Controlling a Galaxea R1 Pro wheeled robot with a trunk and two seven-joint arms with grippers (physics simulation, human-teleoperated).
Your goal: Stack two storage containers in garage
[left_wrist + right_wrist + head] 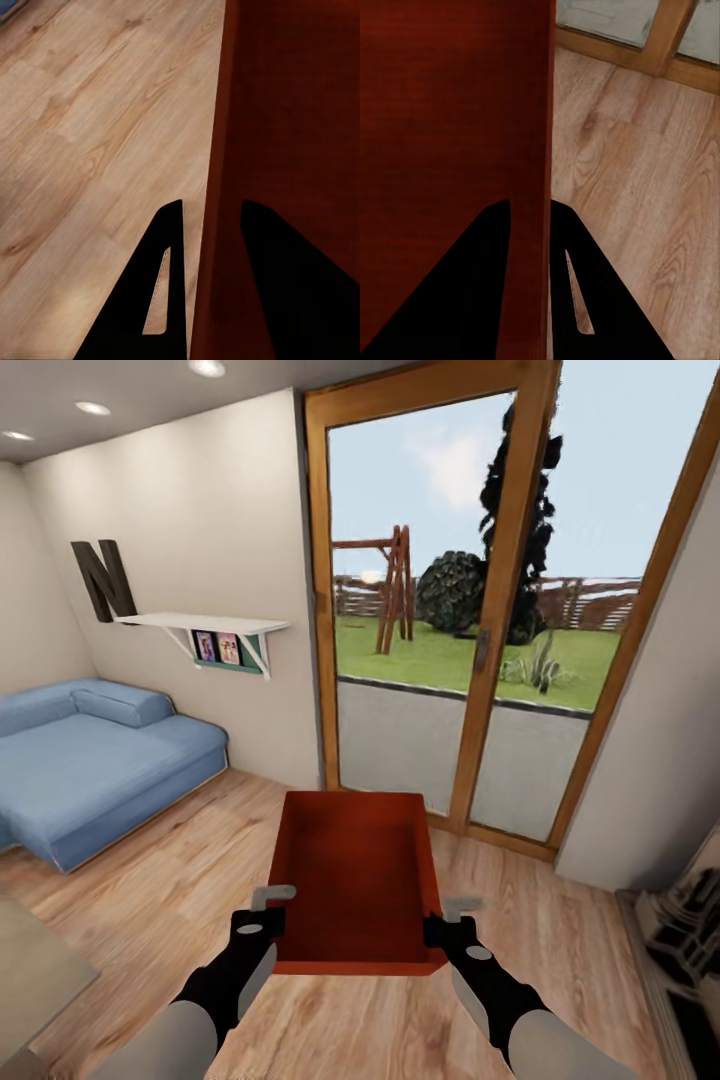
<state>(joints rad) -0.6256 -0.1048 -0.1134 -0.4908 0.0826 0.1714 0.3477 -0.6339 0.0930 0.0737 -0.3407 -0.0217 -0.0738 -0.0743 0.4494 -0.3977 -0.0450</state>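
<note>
One red-orange storage container [355, 875] hangs in front of me above the living room's wood-plank flooring [170, 900], held level between both arms. My left gripper [268, 912] is shut on its left wall [217, 187], one finger inside and one outside. On the opposite side, my right gripper [448, 920] is shut on the right wall [536, 150] the same way. The bin is lidless and looks empty. The garage is out of view.
Wood-framed glass doors [470, 610] stand straight ahead, with a lawn behind them. A blue sofa [90, 760] fills the left side under a white wall shelf [205, 628]. A dark ornate mantel [685, 950] juts in at the right. A pale table corner [30, 970] sits at lower left.
</note>
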